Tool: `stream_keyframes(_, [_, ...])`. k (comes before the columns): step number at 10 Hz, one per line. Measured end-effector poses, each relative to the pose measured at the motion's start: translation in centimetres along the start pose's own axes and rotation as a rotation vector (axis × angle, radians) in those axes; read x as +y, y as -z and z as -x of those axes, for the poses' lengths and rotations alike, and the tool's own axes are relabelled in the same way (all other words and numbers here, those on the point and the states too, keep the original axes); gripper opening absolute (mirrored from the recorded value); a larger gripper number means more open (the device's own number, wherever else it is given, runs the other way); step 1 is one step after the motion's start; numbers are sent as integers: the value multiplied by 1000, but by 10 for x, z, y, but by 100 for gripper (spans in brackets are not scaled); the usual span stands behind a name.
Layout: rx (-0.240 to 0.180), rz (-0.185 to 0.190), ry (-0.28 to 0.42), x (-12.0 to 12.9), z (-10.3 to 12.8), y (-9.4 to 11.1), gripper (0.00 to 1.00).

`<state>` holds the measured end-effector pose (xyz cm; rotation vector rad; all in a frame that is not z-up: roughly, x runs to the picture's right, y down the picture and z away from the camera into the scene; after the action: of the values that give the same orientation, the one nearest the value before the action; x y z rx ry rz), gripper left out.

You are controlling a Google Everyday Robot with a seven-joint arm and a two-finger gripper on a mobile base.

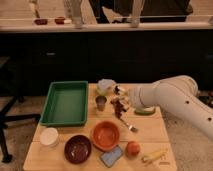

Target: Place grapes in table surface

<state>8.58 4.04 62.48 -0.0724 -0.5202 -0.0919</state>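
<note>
Grapes [119, 106]: dark red-purple bunch, showing over the middle of the table surface [150, 131], toward its back half. Cannot tell whether the bunch is resting on the planks or hanging just above them.

Gripper [120, 95]: sitting directly above the grapes, reaching in from the right on the white arm [175, 97]. It is meeting the top of the bunch; it is closed, but whether it is clamped on the grapes cannot be told.

Neighbours, working outward:
- 1 small metal cup [101, 103] is standing upright just left of the grapes.
- 1 fork [129, 125] is lying just in front of them, angled to the right.
- 1 green object [145, 111] is lying to their right, partly under the arm.
- 1 pale green object [105, 86] is sitting behind the cup.
- 1 green tray [65, 102] is occupying the back left of the table.
- Front rows, left to right: 1 white cup [49, 137], 1 maroon bowl [77, 148], 1 orange bowl [105, 135], 1 blue-grey pad [111, 156], 1 round orange-red fruit [132, 148], 1 yellow object [154, 157].
</note>
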Motion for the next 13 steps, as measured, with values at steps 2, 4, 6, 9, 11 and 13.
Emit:
stream_keyframes(2, [-20,-21,-25,2,-13,-5,0])
stream_keyframes(4, [-39,-28,-51,6,-26,-14,0])
stream_keyframes(6, [-49,-30,-75,11,-38,-19,0])
stream_keyframes(9, [-58,-33,-105,19,-53,-23,0])
stream_keyframes(11, [-62,-35,-125,27,-62,-23,0])
stream_keyframes(13, [-64,-39,-145,37,-73,-23,0])
